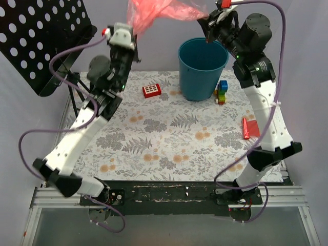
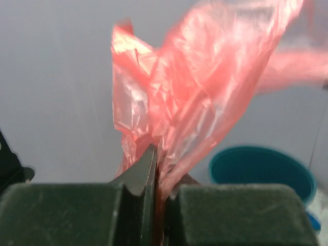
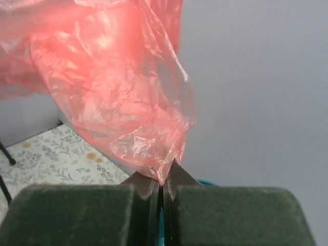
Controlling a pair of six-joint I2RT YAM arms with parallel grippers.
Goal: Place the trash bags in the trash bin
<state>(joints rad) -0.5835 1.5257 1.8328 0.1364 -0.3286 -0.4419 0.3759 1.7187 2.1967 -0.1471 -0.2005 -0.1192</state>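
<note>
While aloft, bag [image 1: 154, 13] outside trash bin [image 1: 201, 79]

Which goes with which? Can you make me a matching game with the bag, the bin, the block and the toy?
Things:
1 bag
2 bin
3 block
4 toy

Clues:
A teal and round
B red with a white grid, left of the bin
C pinched up high by the left tool and the right tool
D many colours, right of the bin

Pairs: 1-C, 2-A, 3-B, 4-D
</note>
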